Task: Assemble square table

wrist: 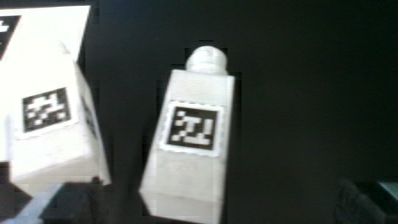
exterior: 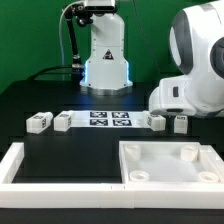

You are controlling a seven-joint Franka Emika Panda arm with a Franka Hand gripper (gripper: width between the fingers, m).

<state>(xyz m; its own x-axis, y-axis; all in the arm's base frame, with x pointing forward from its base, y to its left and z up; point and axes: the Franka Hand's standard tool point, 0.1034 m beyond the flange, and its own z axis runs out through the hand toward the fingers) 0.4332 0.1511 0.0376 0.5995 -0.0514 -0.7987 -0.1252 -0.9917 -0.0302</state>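
Observation:
The square table panel (exterior: 165, 165), white with a raised rim and round corner sockets, lies at the front on the exterior view's right. Four white tagged leg blocks lie in a row behind it: two (exterior: 38, 121) (exterior: 63, 121) on the left, two (exterior: 157, 121) (exterior: 180, 124) on the right. The wrist view shows two legs side by side, one (wrist: 196, 130) with a round peg end, the other (wrist: 50, 110) beside it. My gripper (wrist: 222, 205) is open, its dark fingers (wrist: 63, 205) standing either side of the peg-ended leg, apart from it. The gripper itself is visible in the exterior view.
The marker board (exterior: 108, 120) lies between the two pairs of legs. A long white bar (exterior: 20, 165) frames the black surface at the front left. The arm's white body (exterior: 195, 70) hangs over the right legs; the robot base (exterior: 105, 55) stands at the back.

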